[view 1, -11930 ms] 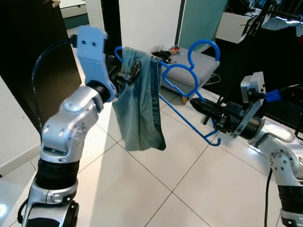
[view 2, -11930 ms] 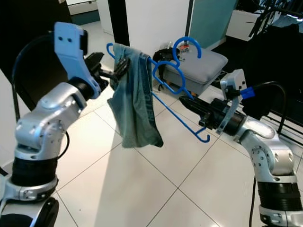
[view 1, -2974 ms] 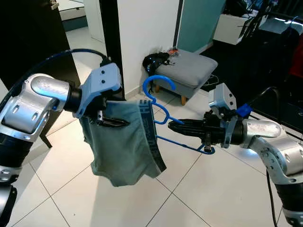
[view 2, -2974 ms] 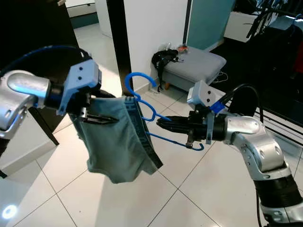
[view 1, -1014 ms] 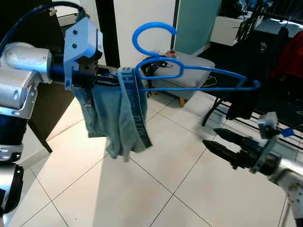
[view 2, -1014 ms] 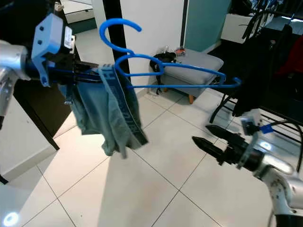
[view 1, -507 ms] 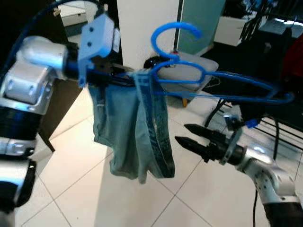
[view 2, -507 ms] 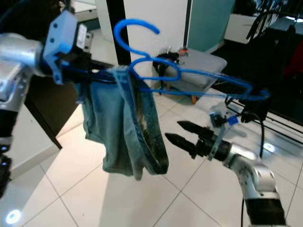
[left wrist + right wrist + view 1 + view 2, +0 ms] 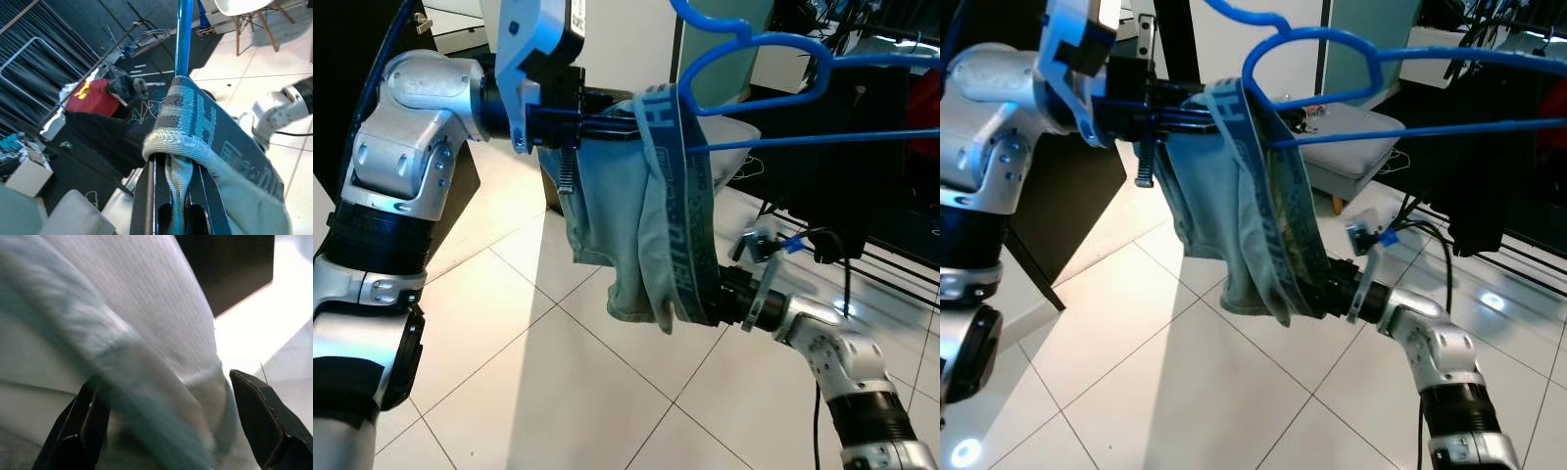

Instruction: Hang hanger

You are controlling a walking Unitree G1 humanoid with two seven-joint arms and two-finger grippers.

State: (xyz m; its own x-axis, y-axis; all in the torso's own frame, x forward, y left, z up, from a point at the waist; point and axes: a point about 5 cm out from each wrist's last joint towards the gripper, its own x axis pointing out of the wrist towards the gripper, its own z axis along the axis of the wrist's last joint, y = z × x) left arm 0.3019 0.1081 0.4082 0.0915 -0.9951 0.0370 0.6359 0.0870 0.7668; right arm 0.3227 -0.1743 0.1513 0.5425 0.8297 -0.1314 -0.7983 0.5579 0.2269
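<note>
Status: hanger (image 9: 773,83) (blue, plastic) is held aloft, not yet hung. L gripper (image 9: 597,122) is clamped on one end of the hanger, at the shoulder/bar, together w/ the bunched garment (image 9: 651,220); the wrist view confirms the black fingers (image 9: 146,205) pinched on bar and cloth. The hook rises just beyond the L gripper's tips and runs out of the top of frame; the bar extends away from it toward the robot's right.

The garment, grey-green underwear w/ a lettered waistband, is draped over the bar right at the L gripper and hangs below it.

R gripper (image 9: 171,431): fingers apart, nothing held. The garment's lower edge lies directly in front of it, between the spread fingers; contact can't be confirmed.

Clothes rack (image 9: 901,147) w/ dark clothing stands beyond the hanger's far end, well apart from the L gripper.

Assessment: garment on only one end of the hanger, hanger lifted. Remaining: grip the waistband's free side, stretch it over the hanger's other end, carry to a rail, seat the hook, release. Roughly mid-task, by my judgement.
</note>
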